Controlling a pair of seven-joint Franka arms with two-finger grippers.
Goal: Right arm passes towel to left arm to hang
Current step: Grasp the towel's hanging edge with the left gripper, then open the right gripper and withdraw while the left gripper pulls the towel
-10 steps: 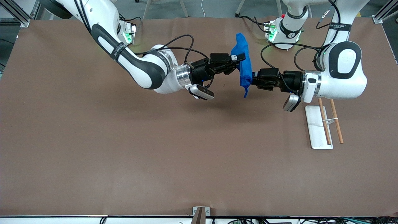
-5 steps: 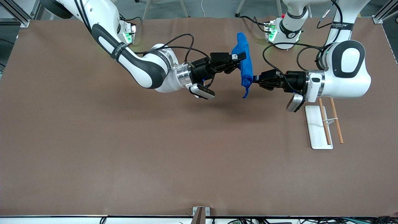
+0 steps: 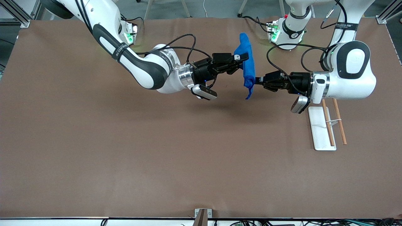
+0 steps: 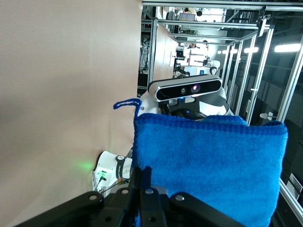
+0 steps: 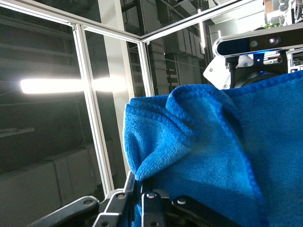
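Above the table [image 3: 94, 141], right tool [image 3: 241, 61] and left tool [image 3: 255, 81] both clamped on the towel [image 3: 248, 66].

A brown mat [image 3: 125, 150] covers the table, with grey floor along its top edge in the front view. A white tray [image 3: 318, 131] with 2 wooden sticks [image 3: 339, 122] lies toward the left arm's end. Aluminium frame posts [image 5: 92, 118] stand around the cell, and a long ceiling light [image 5: 61, 85] glows in the dim hall.
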